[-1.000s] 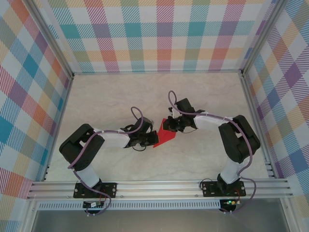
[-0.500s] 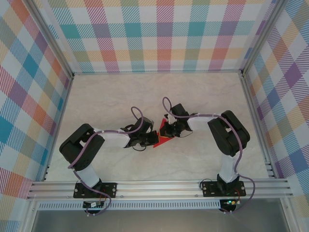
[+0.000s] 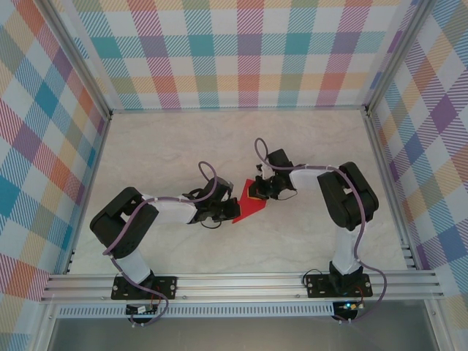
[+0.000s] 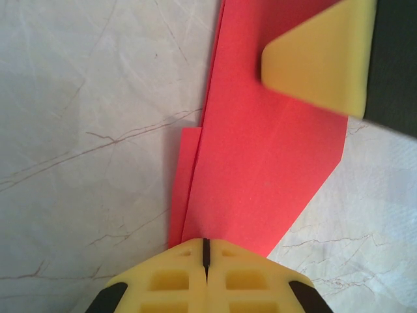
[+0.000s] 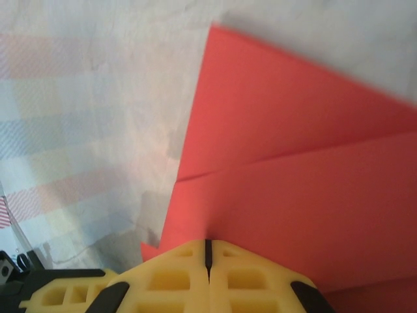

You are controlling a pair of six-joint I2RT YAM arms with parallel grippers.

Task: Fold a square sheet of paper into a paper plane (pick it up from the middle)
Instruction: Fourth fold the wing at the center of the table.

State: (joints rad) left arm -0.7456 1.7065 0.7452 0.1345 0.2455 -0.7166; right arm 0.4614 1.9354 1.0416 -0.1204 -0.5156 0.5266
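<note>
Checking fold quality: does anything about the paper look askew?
On the paper, a thin strip of a lower layer pokes out past the top layer's left edge, so the folds are not flush.

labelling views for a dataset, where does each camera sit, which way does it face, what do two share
Top external: above and behind, facing down at the table; shows both arms, left end effector and right end effector at the red paper.
Left wrist: on the left arm, facing past its shut fingertips onto the paper.
Right wrist: likewise past its own shut fingertips.
Shared: all see the paper.
</note>
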